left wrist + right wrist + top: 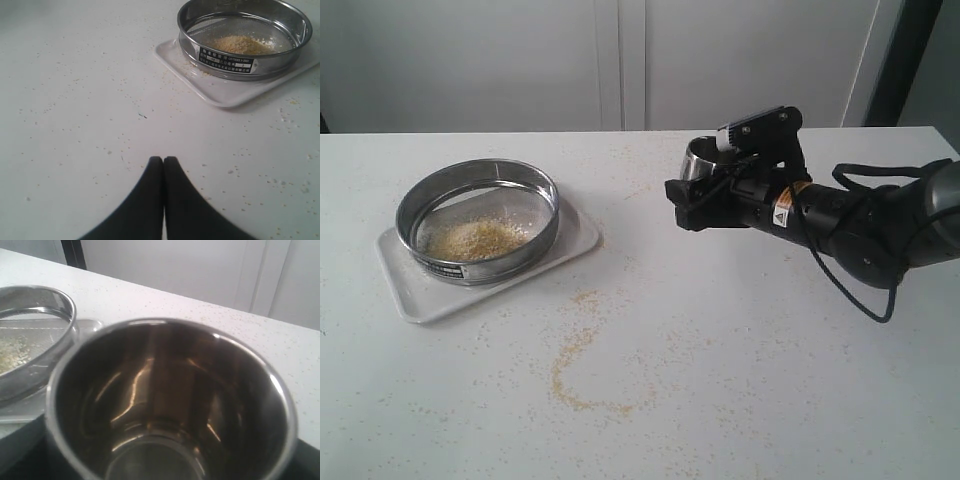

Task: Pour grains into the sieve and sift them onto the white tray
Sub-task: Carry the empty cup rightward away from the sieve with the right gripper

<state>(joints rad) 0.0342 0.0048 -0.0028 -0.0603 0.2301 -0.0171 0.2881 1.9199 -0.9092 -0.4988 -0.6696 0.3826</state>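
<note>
The sieve (490, 262) stands on the white tray (575, 240) at the left of the table, with a heap of yellow grains (478, 240) on its mesh. My right gripper (685, 200) is shut on a small steel cup (699, 160), held above the table to the right of the sieve. In the right wrist view the cup (170, 390) looks empty inside, and the sieve (50, 340) lies beyond it. The left wrist view has my left gripper (163, 159) shut and empty over bare table, short of the tray (225, 92) and the sieve (225, 60).
Spilled grains (570, 370) form a curved trail on the table in front of the tray, and loose specks are scattered widely. A pale wall with panel seams runs behind the table. The left arm is out of the exterior view.
</note>
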